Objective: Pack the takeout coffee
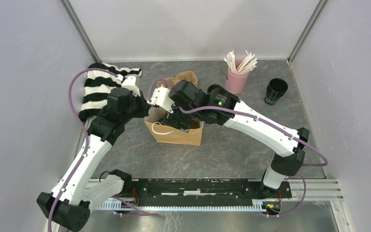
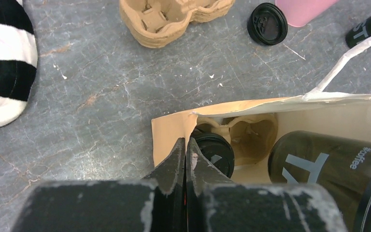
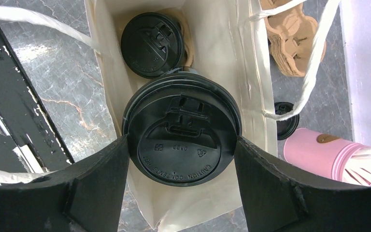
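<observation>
1. Left pincer [image 2: 186,157]: jaws pressed shut, pinching the rim of the brown paper bag [image 1: 176,135].
2. Right pincer [image 3: 181,145]: spread wide, gripping a glossy black lidded cup [image 2: 319,169] at the bag's mouth.
3. Second cup [image 3: 152,43], round-lidded, sits inside the bag in a moulded pulp tray [image 2: 251,133].
4. The bag stands mid-counter [image 1: 222,154], on grey marbled stone.

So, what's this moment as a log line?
left gripper: shut on bag rim | right gripper: shut on cup at bag mouth | other cup: inside bag
</observation>
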`<state>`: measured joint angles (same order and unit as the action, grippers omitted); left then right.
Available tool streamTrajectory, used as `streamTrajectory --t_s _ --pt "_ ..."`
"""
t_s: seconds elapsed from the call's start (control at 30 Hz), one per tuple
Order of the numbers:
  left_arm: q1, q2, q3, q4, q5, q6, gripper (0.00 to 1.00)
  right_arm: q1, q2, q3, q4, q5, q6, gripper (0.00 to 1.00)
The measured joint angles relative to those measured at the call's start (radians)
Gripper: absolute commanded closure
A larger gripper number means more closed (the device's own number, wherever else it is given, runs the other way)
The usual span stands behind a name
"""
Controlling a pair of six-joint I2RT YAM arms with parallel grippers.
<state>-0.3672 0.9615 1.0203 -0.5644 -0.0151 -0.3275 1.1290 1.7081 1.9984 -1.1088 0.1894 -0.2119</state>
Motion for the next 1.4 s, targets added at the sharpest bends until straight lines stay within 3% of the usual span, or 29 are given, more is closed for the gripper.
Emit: streamTrajectory --t_s 0.77,1.13,1.4 --pt "0.0 -0.289 -0.297 0.291 0.096 0.079 0.98 0.069 -0.04 -0.1 0.071 0.098 -0.022 0.51" --pt "0.0 -0.352 -0.422 0.462 0.095 0.103 0.98 0.091 -0.073 -0.19 0.127 0.145 -0.035 0.51" --pt "0.0 -0.355 -0.439 0.493 0.1 0.147 0.98 0.093 -0.078 -0.238 0.154 0.198 -0.057 0.51"
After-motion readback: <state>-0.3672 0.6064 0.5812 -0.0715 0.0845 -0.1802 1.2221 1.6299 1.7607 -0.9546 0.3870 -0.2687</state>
